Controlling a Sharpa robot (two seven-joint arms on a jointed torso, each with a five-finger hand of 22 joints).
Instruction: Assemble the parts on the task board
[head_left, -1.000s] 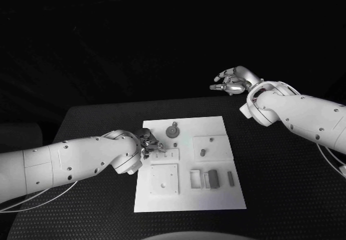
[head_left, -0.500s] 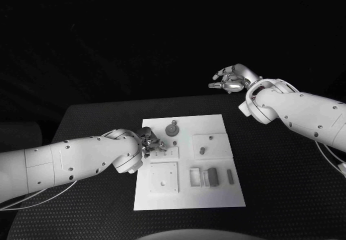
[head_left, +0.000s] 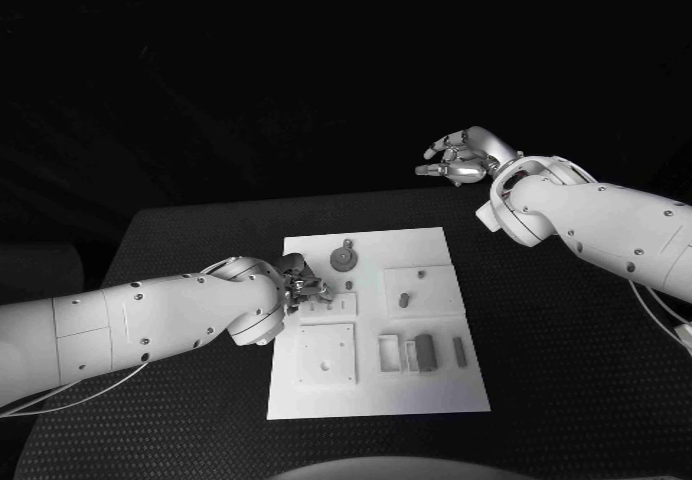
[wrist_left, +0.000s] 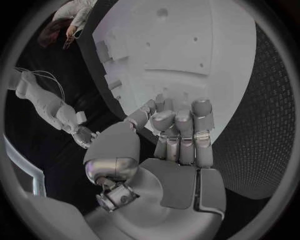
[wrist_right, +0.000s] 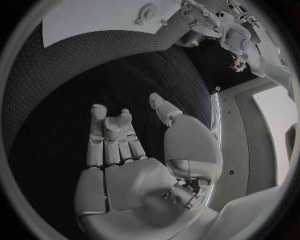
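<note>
I see my left hand low over the left edge of the task board, in the middle of the frame, same as a second ago. Its fingers are bent down together at the board; I cannot tell if they hold anything. My right hand hangs in the upper right, past the desk, fingers apart and holding nothing. It has not moved. The grey parts lie on the board, unmoved.
</note>
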